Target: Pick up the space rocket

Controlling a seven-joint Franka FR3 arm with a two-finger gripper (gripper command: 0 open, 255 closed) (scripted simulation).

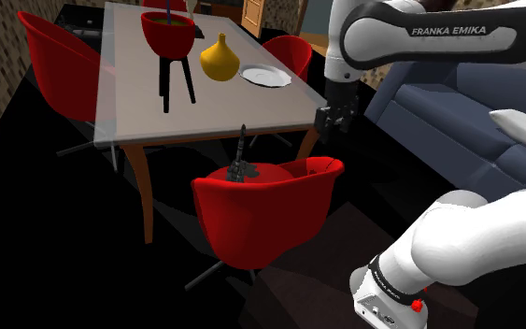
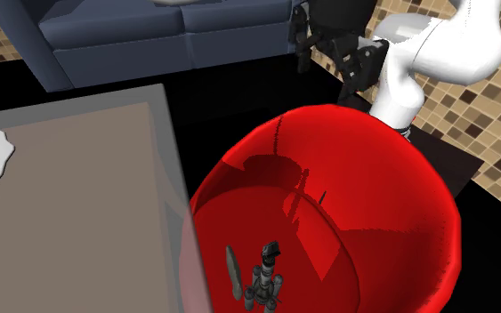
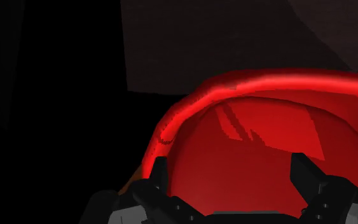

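Rocket [image 1: 240, 161] stood upright on red chair [image 1: 279, 215] seat, near its table-side edge, tucked by table [image 1: 223, 107]. Gripper [image 1: 332, 131] hovered beyond chair back, fingers apart, empty, presumably ready for descent.

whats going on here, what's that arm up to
A white Franka arm is after the small dark space rocket, which stands upright on the seat of the red chair at the edge of the table. The black gripper is open and empty, hanging in the air off to one side of the chair, well apart from the rocket. Nothing has been picked up yet.
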